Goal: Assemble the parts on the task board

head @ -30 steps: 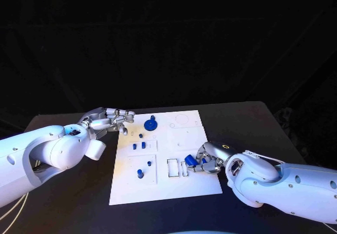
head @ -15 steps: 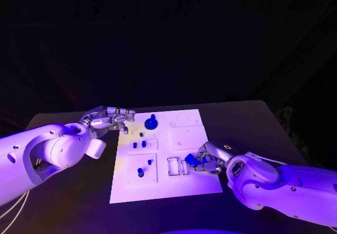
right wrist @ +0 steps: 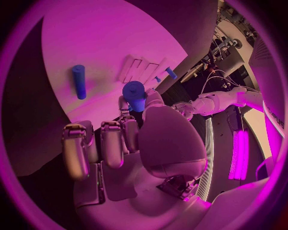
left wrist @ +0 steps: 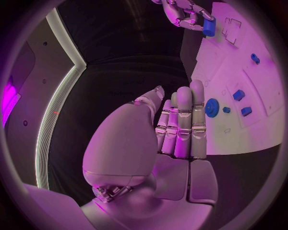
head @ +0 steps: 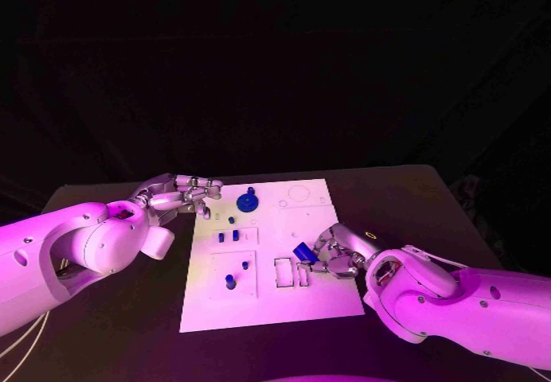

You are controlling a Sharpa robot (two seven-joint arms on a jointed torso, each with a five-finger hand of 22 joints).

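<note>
The white task board [head: 310, 298] lies mid-table. My right hand [head: 337, 256] hangs over its right side and pinches a small blue part [head: 303, 252] between thumb and a finger, just beyond the pair of narrow slots [head: 290, 273]; the right wrist view shows the same blue part [right wrist: 134, 91] at the fingertips. My left hand [head: 184, 195] hovers at the board's far left corner, fingers [left wrist: 180, 127] stretched out side by side and holding nothing. On the board are a round blue part [head: 247, 203], several small blue pieces [head: 230, 236] and one blue peg [head: 230, 280].
Black table [head: 115, 318] surrounds the board. A round outline [head: 298, 192] marks the board's far right corner. In the left wrist view the right hand [left wrist: 183, 12] with its blue part [left wrist: 209, 27] is seen across the board [left wrist: 258, 134].
My right hand has shifted a little farther from me with the blue part. The left hand has stayed put.
</note>
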